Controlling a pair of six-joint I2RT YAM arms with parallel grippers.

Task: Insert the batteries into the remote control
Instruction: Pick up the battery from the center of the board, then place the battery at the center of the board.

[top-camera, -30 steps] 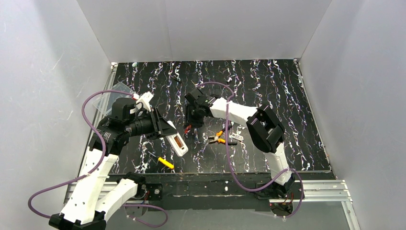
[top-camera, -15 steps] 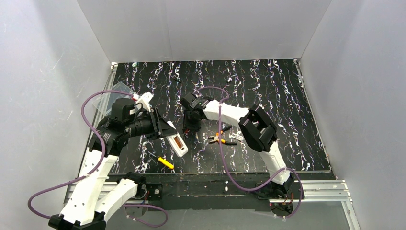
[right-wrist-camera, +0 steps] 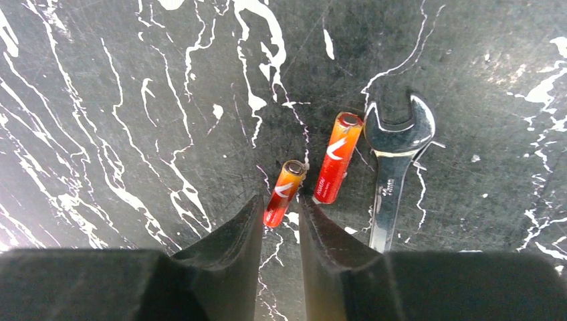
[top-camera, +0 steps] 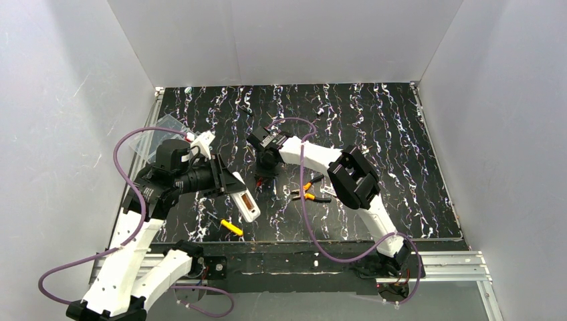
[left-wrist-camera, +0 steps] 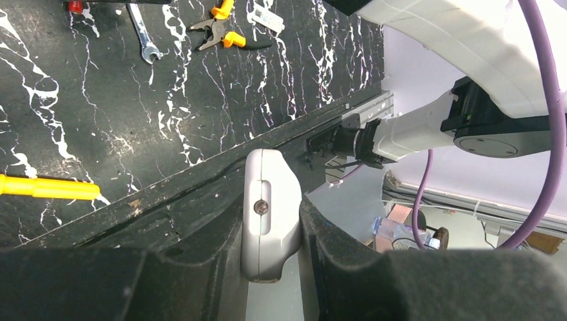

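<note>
Partly inside right end effector (right-wrist-camera: 280,204): 1 battery (right-wrist-camera: 285,190)

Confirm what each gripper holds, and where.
Left gripper clamps the remote control by one end. Right gripper straddles one end of a battery, not yet gripped.

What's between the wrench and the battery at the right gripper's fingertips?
The other battery lies there, close beside the wrench and apart from the first battery; the right wrist view shows it.

The left claw (left-wrist-camera: 271,241) clamps the white remote control (left-wrist-camera: 269,194); yellow-handled tool (left-wrist-camera: 47,188), wrench (left-wrist-camera: 142,32) and pliers (left-wrist-camera: 224,27) lie on the desk (left-wrist-camera: 100,114)
</note>
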